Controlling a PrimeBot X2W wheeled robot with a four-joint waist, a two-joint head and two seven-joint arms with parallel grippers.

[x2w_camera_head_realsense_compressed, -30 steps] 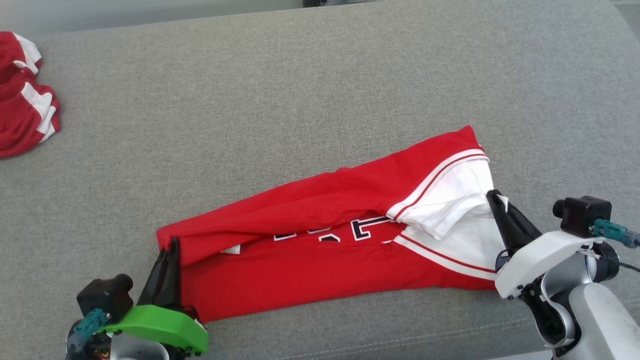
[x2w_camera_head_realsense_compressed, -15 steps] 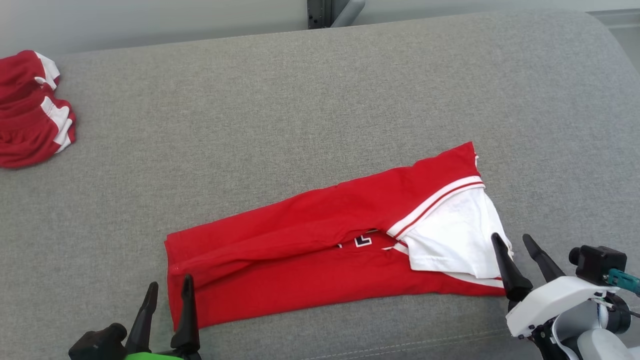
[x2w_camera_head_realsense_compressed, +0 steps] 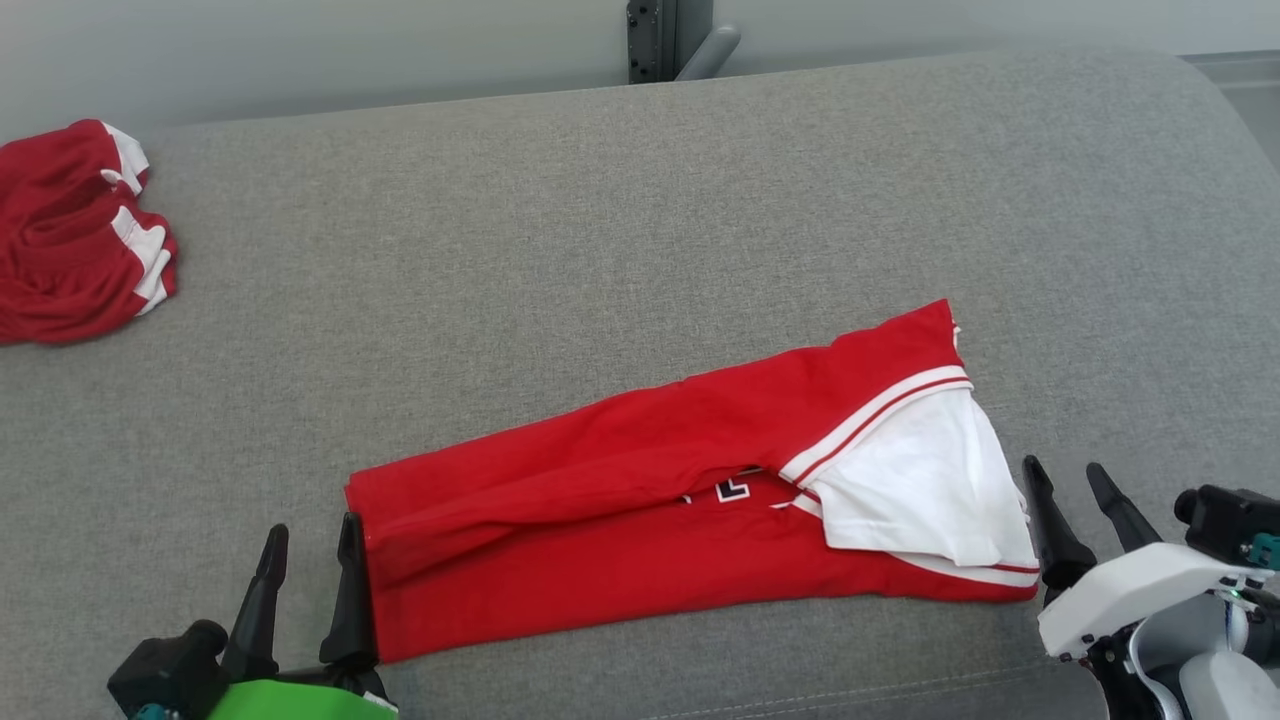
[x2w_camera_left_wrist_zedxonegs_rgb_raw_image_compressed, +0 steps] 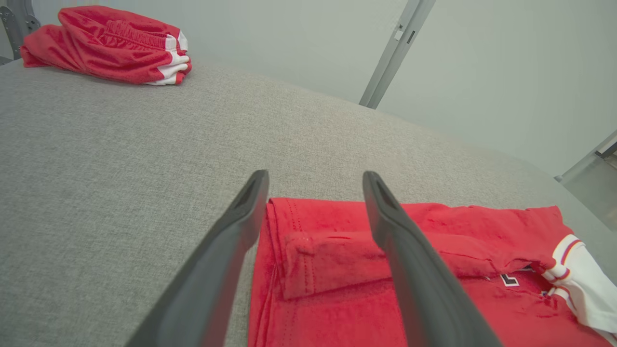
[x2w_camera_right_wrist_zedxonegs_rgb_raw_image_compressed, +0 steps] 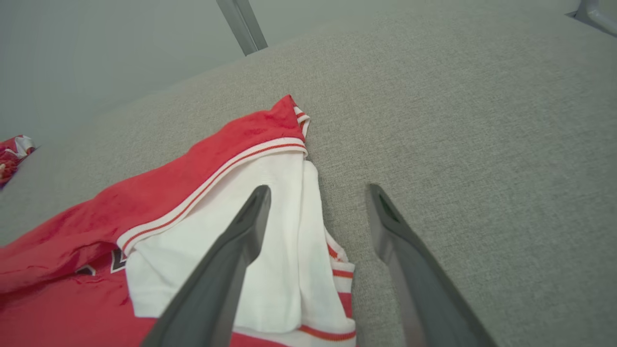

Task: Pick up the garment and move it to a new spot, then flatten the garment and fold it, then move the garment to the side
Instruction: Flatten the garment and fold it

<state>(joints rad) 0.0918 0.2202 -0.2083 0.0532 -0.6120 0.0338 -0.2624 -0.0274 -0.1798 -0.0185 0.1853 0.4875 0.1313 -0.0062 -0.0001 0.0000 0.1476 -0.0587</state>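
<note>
— Grey upholstery underneath; where's the red jersey?
— Folded lengthwise, lying toward five o'clock on it, white sleeve on top.
— And the pincers?
— Both spread and empty: left gripper at seven o'clock, right gripper at four, just beside the garment's ends.

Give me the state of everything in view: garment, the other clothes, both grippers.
garment: folded into a long strip, lying on the grey cushion, white sleeve on top, not held
red pile: bundled at the far left, untouched
left gripper: open, at the garment's left end, holding nothing
right gripper: open, beside the garment's right end, holding nothing
</note>
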